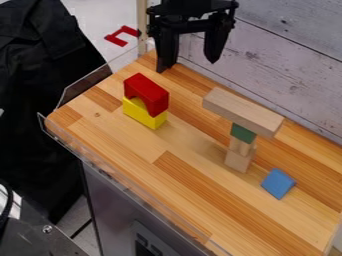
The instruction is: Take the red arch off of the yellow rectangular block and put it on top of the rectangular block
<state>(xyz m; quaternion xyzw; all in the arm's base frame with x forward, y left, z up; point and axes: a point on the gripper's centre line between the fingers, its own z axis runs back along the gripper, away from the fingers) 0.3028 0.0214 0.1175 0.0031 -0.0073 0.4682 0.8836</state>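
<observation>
Jaws wide apart, empty, above the far side of the bench [194, 190]. Red arch [151, 95] rests on yellow block [138, 113], its support. Long wooden block [244, 112] lies across green block [242, 133]; narrow support, so probably wants gentle, centred placing

The robot's gripper [188, 65] is black all over. Across its upper part runs a broad, dark crossbar [194, 8], whose ends jut out in small, knobby corners. Beneath it sit chunky black finger mounts with uneven, stepped outlines. Two long black fingers [215, 44] extend from these mounts. The one toward the left of the camera view looks like a straight, narrow slab with a blunt end; the other is wider near the top and tapers to a rounded point. Faint grey highlights edge parts of the dark surfaces; finer details are too small to tell.
</observation>
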